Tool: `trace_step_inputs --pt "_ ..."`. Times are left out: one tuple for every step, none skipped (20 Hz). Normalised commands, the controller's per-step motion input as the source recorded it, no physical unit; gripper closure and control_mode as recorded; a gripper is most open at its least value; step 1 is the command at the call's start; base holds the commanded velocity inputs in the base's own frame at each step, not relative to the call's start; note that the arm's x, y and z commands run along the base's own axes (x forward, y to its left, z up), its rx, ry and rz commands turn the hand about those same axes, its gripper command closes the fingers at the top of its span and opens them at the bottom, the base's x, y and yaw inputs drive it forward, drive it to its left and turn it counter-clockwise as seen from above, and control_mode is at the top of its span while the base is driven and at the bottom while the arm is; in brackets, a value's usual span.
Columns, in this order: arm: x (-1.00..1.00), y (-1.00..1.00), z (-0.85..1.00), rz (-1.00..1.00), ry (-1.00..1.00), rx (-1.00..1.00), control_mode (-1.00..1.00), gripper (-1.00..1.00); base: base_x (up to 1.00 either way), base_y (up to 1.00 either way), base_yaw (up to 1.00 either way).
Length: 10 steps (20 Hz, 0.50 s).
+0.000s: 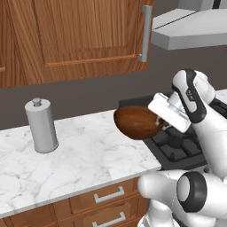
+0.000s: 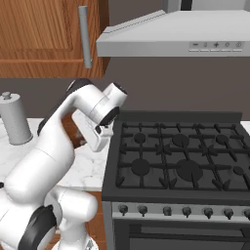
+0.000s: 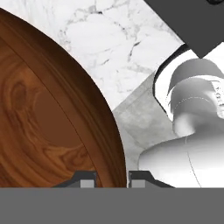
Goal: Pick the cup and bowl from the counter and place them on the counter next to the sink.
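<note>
Bowl (image 1: 138,123) hanging tilted above right end of tabletop (image 1: 84,155), at edge where stove (image 2: 180,161) is adjoining. Pincer (image 3: 112,178) sitting astride bowl rim, one fingertip inside, one outside. Canister (image 1: 41,125) standing upright on tabletop, well left of bowl. Wall cabinet (image 1: 80,35) hanging above tabletop; hood (image 2: 176,36) hanging above stove; drawers (image 1: 106,199) lying beneath tabletop.
</note>
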Motion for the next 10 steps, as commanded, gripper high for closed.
trace_step_inputs --pt "-0.69 -0.09 0.47 -0.03 0.04 0.00 -1.00 1.00 0.00 0.00 0.00" --pt "-0.74 -0.09 0.42 -0.03 0.01 0.00 -1.00 1.00 0.00 0.00 0.00" --pt "-0.84 -0.04 0.36 -0.03 0.00 0.00 -1.00 1.00 0.00 0.00 0.00" --pt "-0.84 -0.01 0.29 -0.01 0.00 0.00 -1.00 1.00 0.00 0.00 0.00" --pt "-0.86 -0.01 0.26 0.00 0.00 0.00 -1.00 1.00 0.00 0.00 0.00" --pt "-0.82 0.00 0.25 0.00 0.00 0.00 -1.00 1.00 0.00 0.00 0.00" --pt "-0.81 -0.01 0.23 0.00 -0.01 0.00 -1.00 1.00 0.00 0.00 0.00" --pt "-0.79 -0.01 0.19 0.00 -0.03 0.00 -1.00 1.00 0.00 0.00 0.00" --pt "-0.75 0.00 0.18 0.00 -0.06 0.00 -1.00 1.00 0.00 0.00 0.00" --pt "-0.69 0.00 0.18 0.00 -0.08 0.00 -1.00 1.00 0.00 0.00 0.00"
